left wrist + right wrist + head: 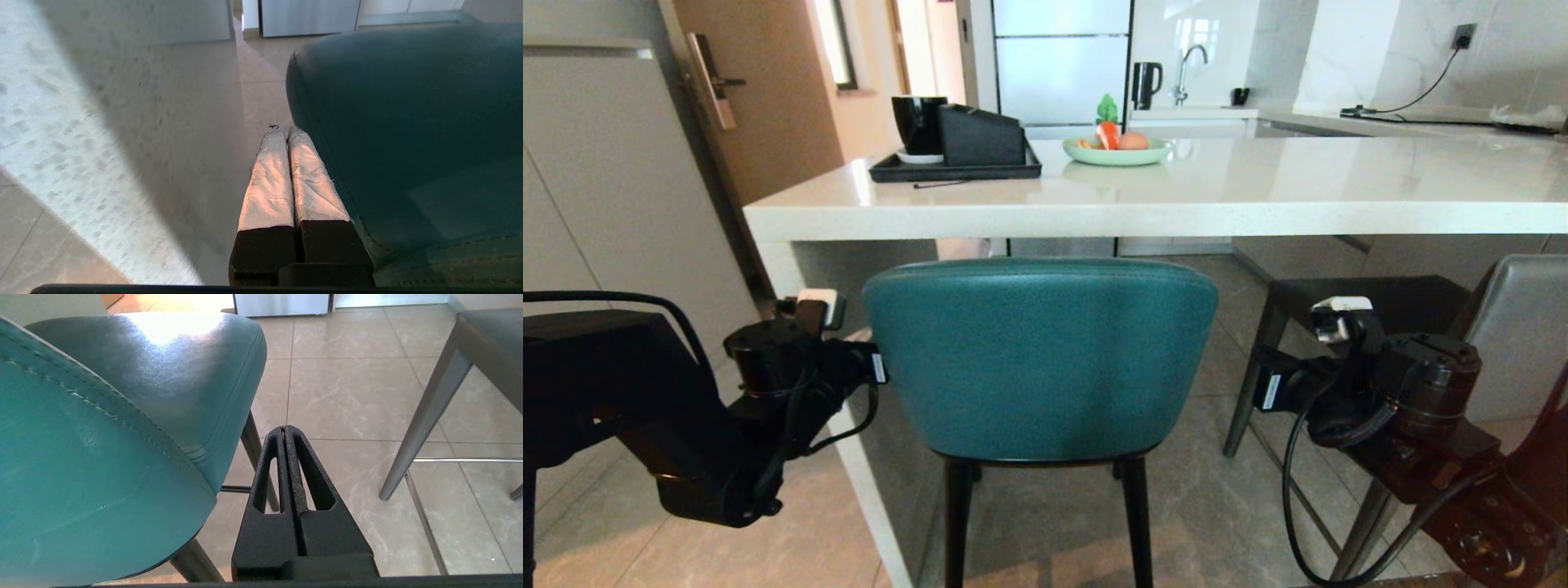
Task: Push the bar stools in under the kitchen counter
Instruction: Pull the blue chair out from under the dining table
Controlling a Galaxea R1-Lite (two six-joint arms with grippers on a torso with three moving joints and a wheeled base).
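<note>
The teal bar stool (1040,359) stands at the white kitchen counter (1160,208), its rounded back just below the slab's edge and beside the counter's side leg. The left gripper (285,130), fingers pressed together and empty, lies along the stool's left flank, seemingly touching it. The right gripper (284,428), also closed on nothing, sits just off the stool's right side. The grey bar stool (1515,327) stands further right, near the tiled floor (351,388) between them.
</note>
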